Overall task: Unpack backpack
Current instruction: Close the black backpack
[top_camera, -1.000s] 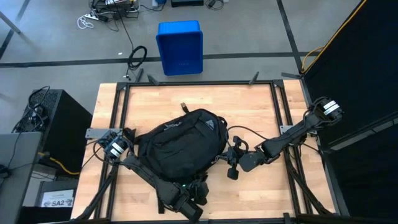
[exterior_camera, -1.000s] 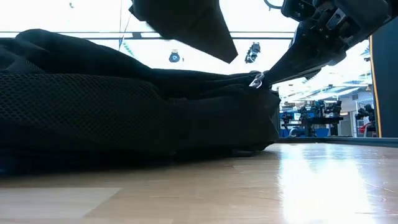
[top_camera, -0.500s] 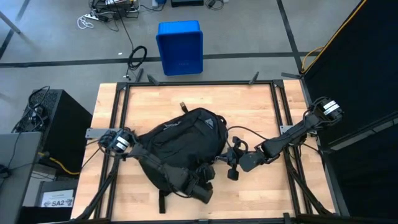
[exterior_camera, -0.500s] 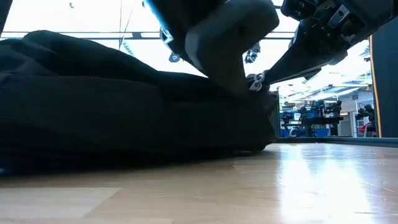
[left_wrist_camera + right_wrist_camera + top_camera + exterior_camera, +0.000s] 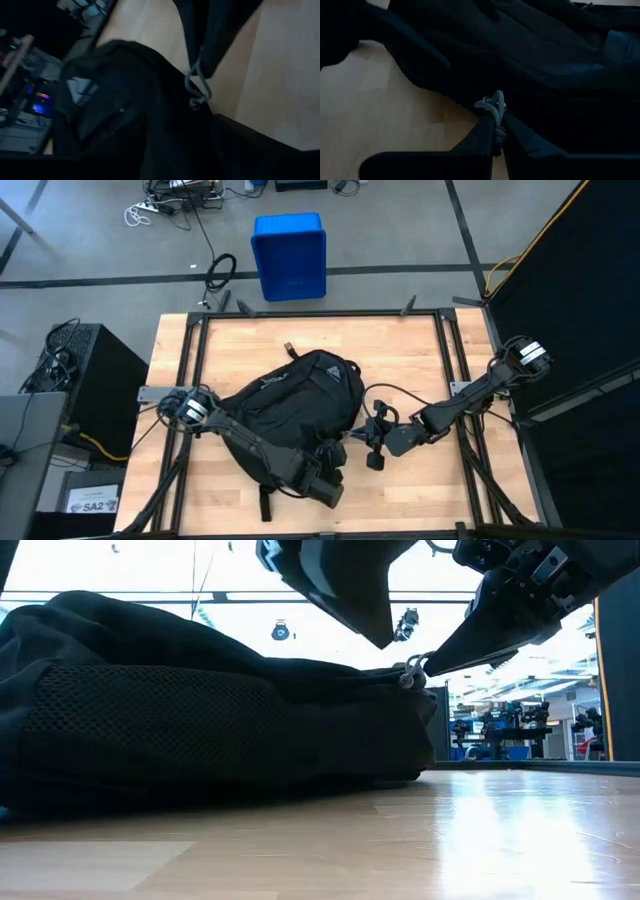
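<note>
Backpack (image 5: 295,405) is shifting as the left gripper (image 5: 325,480) is lifting, jaws spreading; right gripper (image 5: 492,131) is pinching the zipper pull (image 5: 491,104), needing steady tension.

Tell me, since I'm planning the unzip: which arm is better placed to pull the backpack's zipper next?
Right, probably. The right gripper is shut on the grey zipper pull at the backpack edge. The left gripper hangs above the bag's near side, holding nothing.
</note>
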Robot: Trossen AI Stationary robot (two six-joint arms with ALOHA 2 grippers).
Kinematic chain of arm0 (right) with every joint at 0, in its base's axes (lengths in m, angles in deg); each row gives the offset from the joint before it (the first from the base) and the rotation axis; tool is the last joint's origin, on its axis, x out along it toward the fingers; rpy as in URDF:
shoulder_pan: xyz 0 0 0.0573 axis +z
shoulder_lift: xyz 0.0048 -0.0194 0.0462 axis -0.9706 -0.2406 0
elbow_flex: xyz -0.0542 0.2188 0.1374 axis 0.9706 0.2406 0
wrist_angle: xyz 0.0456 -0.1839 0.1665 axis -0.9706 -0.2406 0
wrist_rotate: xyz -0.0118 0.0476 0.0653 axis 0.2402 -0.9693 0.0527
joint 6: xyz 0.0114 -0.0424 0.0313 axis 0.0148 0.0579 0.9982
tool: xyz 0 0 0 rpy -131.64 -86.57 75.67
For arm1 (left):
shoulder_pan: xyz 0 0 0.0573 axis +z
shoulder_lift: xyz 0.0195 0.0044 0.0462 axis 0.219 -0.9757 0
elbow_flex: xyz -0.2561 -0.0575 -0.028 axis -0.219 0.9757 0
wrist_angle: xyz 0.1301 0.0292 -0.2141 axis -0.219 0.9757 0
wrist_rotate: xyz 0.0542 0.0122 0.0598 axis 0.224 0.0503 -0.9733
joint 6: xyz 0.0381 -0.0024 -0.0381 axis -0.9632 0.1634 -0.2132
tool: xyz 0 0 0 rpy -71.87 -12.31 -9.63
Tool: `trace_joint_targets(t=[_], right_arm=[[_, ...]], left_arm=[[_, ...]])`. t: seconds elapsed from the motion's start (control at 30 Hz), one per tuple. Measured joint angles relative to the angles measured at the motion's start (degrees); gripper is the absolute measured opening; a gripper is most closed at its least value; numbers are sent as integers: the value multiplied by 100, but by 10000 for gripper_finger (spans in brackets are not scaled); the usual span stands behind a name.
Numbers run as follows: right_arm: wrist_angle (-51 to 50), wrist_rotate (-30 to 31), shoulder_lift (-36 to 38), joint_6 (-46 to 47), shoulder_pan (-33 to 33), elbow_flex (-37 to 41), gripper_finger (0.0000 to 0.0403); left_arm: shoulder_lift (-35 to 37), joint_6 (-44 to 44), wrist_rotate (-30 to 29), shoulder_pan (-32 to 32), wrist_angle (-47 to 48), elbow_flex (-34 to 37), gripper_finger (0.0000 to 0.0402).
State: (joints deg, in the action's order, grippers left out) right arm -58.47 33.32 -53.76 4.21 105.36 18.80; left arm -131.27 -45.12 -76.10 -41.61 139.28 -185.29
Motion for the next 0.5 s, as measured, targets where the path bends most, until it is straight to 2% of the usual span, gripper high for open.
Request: trace_joint_targets(t=[0.07, 0.23, 0.5], right_arm=[[2, -2, 0, -3, 0, 0, 0], [9, -31, 0, 2, 2, 0, 0], [13, -31, 0, -3, 2, 0, 0]], left_arm=[[0, 30, 276, 110, -59, 74, 193], [0, 300, 445, 382, -2, 269, 193], [0, 304, 1036, 725, -67, 269, 194]])
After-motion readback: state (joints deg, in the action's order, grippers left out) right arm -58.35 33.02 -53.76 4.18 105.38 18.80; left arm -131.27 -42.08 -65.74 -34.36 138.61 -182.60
